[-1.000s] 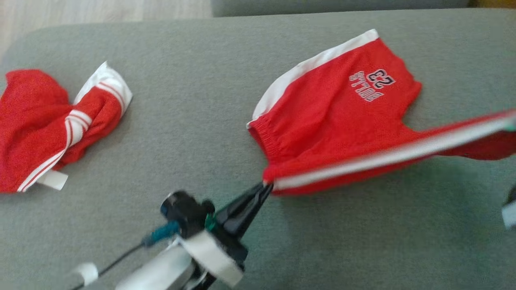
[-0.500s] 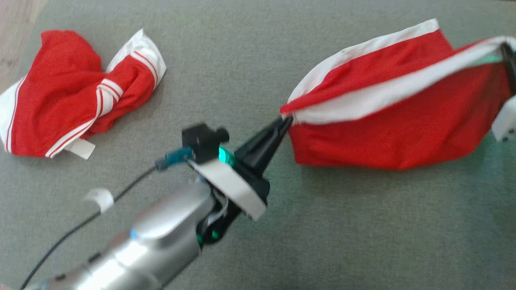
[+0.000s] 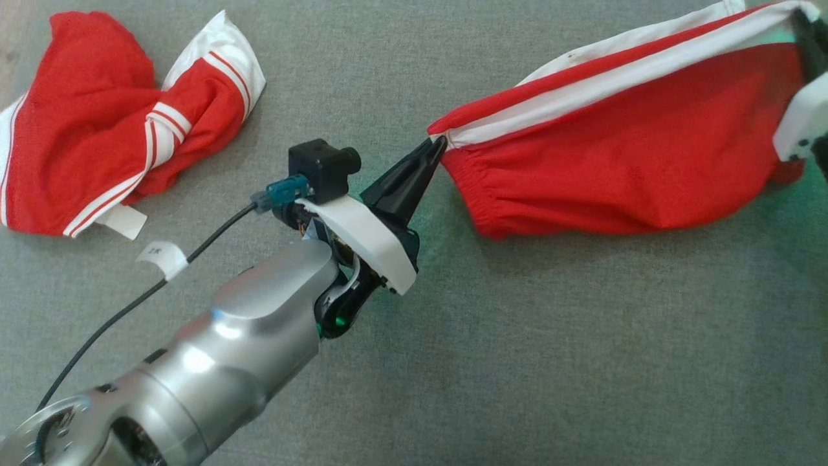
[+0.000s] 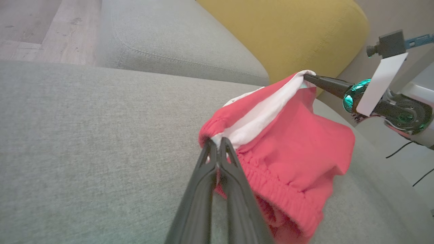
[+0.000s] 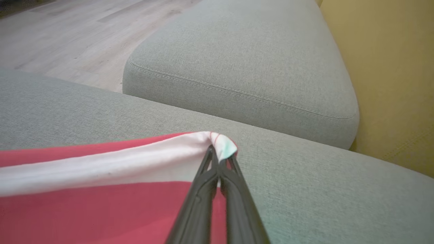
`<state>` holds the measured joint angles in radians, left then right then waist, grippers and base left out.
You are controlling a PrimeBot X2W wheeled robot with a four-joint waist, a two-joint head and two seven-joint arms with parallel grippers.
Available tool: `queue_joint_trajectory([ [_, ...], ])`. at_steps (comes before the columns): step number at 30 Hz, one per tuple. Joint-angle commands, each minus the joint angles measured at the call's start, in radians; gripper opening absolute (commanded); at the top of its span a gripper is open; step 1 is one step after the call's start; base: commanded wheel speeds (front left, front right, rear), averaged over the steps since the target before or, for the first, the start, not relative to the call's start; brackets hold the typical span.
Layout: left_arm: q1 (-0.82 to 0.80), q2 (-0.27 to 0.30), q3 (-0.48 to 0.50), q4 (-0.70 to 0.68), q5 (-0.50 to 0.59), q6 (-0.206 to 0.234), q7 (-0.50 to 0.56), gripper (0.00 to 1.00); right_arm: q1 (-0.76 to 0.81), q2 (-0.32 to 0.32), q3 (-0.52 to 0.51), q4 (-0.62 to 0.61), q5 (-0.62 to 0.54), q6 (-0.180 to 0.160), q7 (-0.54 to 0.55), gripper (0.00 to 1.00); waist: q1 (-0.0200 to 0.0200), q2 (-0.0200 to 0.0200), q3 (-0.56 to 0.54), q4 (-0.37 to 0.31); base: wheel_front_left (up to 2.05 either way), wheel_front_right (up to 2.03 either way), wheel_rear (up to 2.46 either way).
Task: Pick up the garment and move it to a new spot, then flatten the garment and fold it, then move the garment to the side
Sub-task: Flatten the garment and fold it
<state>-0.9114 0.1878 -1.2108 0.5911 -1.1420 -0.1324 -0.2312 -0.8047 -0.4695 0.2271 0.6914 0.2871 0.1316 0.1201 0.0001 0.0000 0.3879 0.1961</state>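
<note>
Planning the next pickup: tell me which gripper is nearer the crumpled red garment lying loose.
Left. The left gripper pinches the held shorts' near end, a bare stretch of cushion away from the crumpled garment; the right gripper grips their far end.

crumpled red jersey [image 3: 84,129], grey sofa [image 3: 517,356], yellow cushion [image 4: 288,30]

Left arm [image 3: 226,349], right wrist [image 3: 799,123] apart; jaws clamped.

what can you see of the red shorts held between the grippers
Red shorts of soft, knit-looking cloth, with a white side stripe and a gathered elastic waistband. They hang stretched between the left gripper, shut on the waistband corner, and the right gripper, shut on the striped far corner. The middle sags toward the grey cushion; contact is unclear.
</note>
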Motion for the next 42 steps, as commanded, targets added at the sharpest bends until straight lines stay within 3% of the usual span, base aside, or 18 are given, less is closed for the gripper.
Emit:
queue_joint_trajectory([
  [1, -0.046, 0.008, 0.019, 0.005, -0.018, 0.002, -0.016, 0.00, -0.036, 0.007, 0.023, 0.003, 0.019, -0.001, -0.024, 0.16, -0.0001, 0.0000, 0.008, 0.002, 0.00, 0.00, 0.00],
  [2, -0.048, 0.004, 0.017, 0.017, -0.028, 0.002, -0.017, 0.14, -0.048, 0.013, 0.034, 0.021, 0.025, -0.001, -0.033, 0.38, -0.0001, 0.0000, 0.010, 0.003, 0.00, 0.00, 0.00],
  [3, -0.052, 0.002, 0.012, 0.031, -0.027, 0.002, -0.019, 0.31, -0.058, 0.018, 0.048, 0.037, 0.031, -0.001, -0.042, 0.42, -0.0001, 0.0000, 0.013, 0.004, 0.00, 0.00, 0.00],
  [4, -0.053, 0.000, 0.008, 0.045, -0.027, 0.002, -0.021, 0.45, -0.068, 0.021, 0.057, 0.053, 0.036, -0.001, -0.053, 0.56, -0.0001, 0.0000, 0.014, 0.005, 0.00, 0.00, 0.00],
  [5, -0.052, -0.004, 0.008, 0.059, -0.031, 0.002, -0.023, 1.00, -0.077, 0.023, 0.063, 0.069, 0.041, -0.001, -0.068, 1.00, -0.0001, 0.0000, 0.015, 0.007, 0.00, 0.00, 0.00],
  [10, -0.043, -0.024, 0.027, 0.105, -0.024, 0.002, -0.029, 1.00, -0.086, 0.036, 0.088, 0.118, 0.081, -0.001, -0.127, 1.00, -0.0001, 0.0000, 0.006, 0.017, 0.00, 0.00, 0.00],
  [16, 0.063, -0.038, 0.249, 0.094, 0.123, 0.021, -0.030, 1.00, -0.030, 0.001, 0.153, 0.137, 0.167, -0.001, -0.133, 1.00, -0.0001, 0.0000, -0.029, 0.035, 0.00, 0.00, 0.00],
  [21, 0.261, -0.035, 0.517, -0.072, 0.354, 0.096, -0.030, 1.00, 0.001, -0.052, 0.162, 0.161, 0.230, -0.001, -0.099, 1.00, -0.0001, 0.0000, -0.048, 0.051, 0.00, 0.00, 0.00],
  [26, 0.501, -0.067, 0.747, -0.297, 0.586, 0.106, -0.030, 1.00, 0.009, -0.064, 0.127, 0.237, 0.277, -0.001, -0.045, 1.00, -0.0001, 0.0000, -0.045, 0.084, 0.00, 0.00, 0.00],
  [34, 0.695, -0.122, 0.906, -0.439, 0.798, 0.104, -0.031, 1.00, 0.017, -0.073, 0.093, 0.375, 0.318, -0.001, 0.059, 1.00, -0.0001, 0.0000, -0.045, 0.154, 0.00, 0.00, 0.00],
  [35, 0.707, -0.126, 0.915, -0.444, 0.809, 0.100, -0.031, 1.00, 0.018, -0.070, 0.090, 0.383, 0.326, -0.001, 0.067, 0.63, -0.0001, 0.0000, -0.050, 0.158, 0.00, 0.00, 0.00],
  [36, 0.716, -0.129, 0.923, -0.448, 0.819, 0.097, -0.031, 1.00, 0.021, -0.063, 0.089, 0.387, 0.335, -0.001, 0.073, 0.00, -0.0001, 0.0000, -0.056, 0.160, 0.00, 0.00, 0.00],
  [42, 0.762, -0.136, 0.969, -0.469, 0.878, 0.088, -0.031, 1.00, 0.045, -0.050, 0.106, 0.349, 0.361, -0.001, 0.019, 0.00, -0.0001, 0.0000, -0.117, 0.103, 0.00, 0.00, 0.00],
])
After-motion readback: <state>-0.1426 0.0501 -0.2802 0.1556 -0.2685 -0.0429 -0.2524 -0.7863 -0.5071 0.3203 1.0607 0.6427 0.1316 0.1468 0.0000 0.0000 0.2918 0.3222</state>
